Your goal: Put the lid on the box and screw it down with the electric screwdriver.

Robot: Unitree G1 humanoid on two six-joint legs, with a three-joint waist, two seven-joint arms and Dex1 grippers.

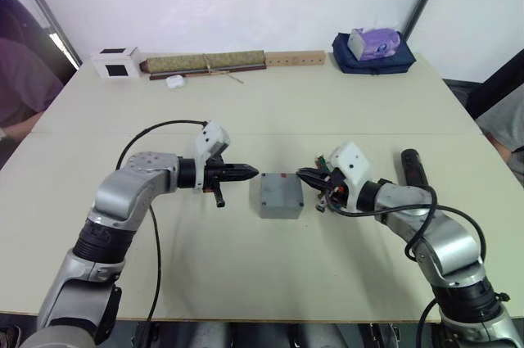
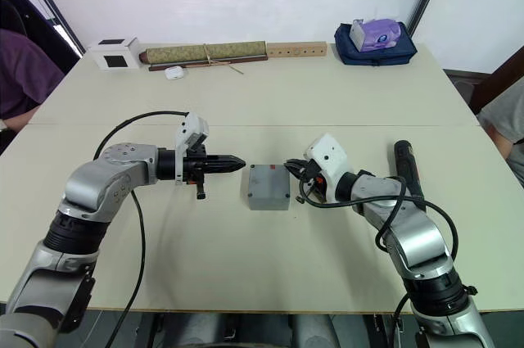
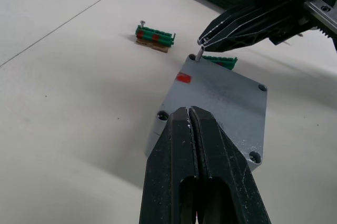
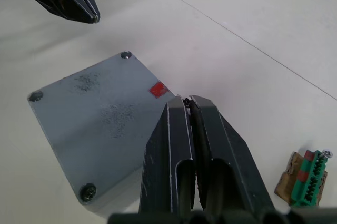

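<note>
Lid (image 3: 221,97) sits closed over the grey box (image 1: 281,205) in the middle of the pale table (image 1: 270,102), its top carrying a small red mark near one corner and screw holes at the corners. Right gripper (image 3: 202,41) comes in from the box's right side with its two black fingers pressed together on a tiny silver screw (image 3: 199,54), which hangs upright right at the lid's corner by the red mark; whether the screw's tip touches the lid I can't tell. Left gripper (image 1: 252,173) hovers just beside the box's left edge, its fingers closed flat against each other with nothing between them, clear of the box.

Two small green terminal strips (image 3: 154,37) lie on the table near the box's right side, beneath the right gripper. Farther to the right, the electric screwdriver (image 1: 415,172) lies flat on the table, well apart from the box.

Along the far edge stand a white cube with a black face (image 1: 116,62), a long rolled mat (image 1: 205,62), a wooden strip (image 1: 295,59) and a dark blue pouch (image 1: 373,57) with a purple tissue pack (image 1: 374,41) on it. A person's purple sleeve (image 1: 24,78) shows at the table's left end.
</note>
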